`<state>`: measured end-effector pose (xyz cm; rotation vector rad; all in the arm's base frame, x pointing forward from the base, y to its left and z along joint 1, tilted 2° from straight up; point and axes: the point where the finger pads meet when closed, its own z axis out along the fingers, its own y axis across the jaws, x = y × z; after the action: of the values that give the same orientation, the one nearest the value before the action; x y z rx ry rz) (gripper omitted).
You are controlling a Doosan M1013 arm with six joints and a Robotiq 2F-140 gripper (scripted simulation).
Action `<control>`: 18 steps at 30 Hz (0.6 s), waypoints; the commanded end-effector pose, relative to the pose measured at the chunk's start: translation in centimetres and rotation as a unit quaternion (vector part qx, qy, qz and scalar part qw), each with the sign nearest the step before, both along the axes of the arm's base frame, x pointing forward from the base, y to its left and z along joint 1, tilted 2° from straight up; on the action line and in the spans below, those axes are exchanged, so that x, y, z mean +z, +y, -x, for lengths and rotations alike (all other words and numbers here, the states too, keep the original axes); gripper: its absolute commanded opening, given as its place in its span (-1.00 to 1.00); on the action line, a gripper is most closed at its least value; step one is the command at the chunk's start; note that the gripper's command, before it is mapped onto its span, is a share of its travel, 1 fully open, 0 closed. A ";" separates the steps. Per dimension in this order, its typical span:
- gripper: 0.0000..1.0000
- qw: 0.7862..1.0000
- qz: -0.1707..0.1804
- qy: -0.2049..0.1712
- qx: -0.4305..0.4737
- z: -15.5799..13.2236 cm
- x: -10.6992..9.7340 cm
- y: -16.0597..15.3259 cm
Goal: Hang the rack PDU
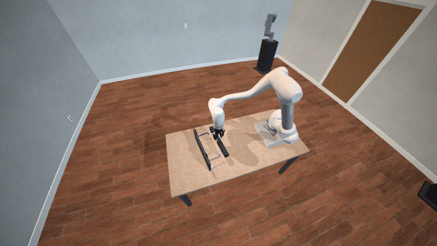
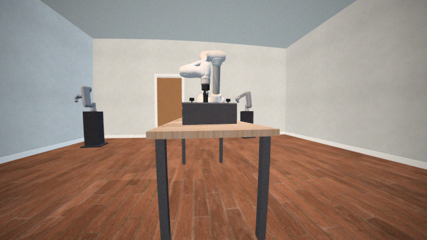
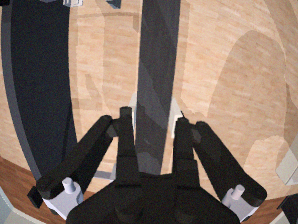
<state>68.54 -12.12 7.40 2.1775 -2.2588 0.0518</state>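
Observation:
The rack PDU (image 1: 223, 148) (image 3: 160, 43) is a long dark bar, level and close over the table, parallel to a dark upright panel (image 1: 201, 150) (image 2: 208, 113) (image 3: 33, 63). My gripper (image 1: 217, 136) (image 2: 205, 98) (image 3: 152, 103) points straight down and is shut on the PDU near one end. In the exterior view the panel hides the PDU.
The wooden table (image 1: 189, 180) (image 2: 208, 131) carries the panel and my arm's base (image 1: 275, 139) at its far right end. Other arms stand on black pedestals (image 1: 266, 54) (image 2: 93, 128) (image 2: 246, 116) away from the table. A door (image 2: 169, 100) is in the far wall.

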 end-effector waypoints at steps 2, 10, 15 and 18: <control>-1.00 1.000 0.000 0.000 0.000 -0.9 0.0 0.1; -1.00 1.000 0.000 0.000 0.000 -1.2 0.0 0.1; -1.00 1.000 0.000 0.000 0.000 -1.2 0.0 0.1; -1.00 1.000 0.000 0.000 0.000 -1.2 0.0 0.1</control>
<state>69.75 -12.01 7.41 2.1773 -2.2586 0.0514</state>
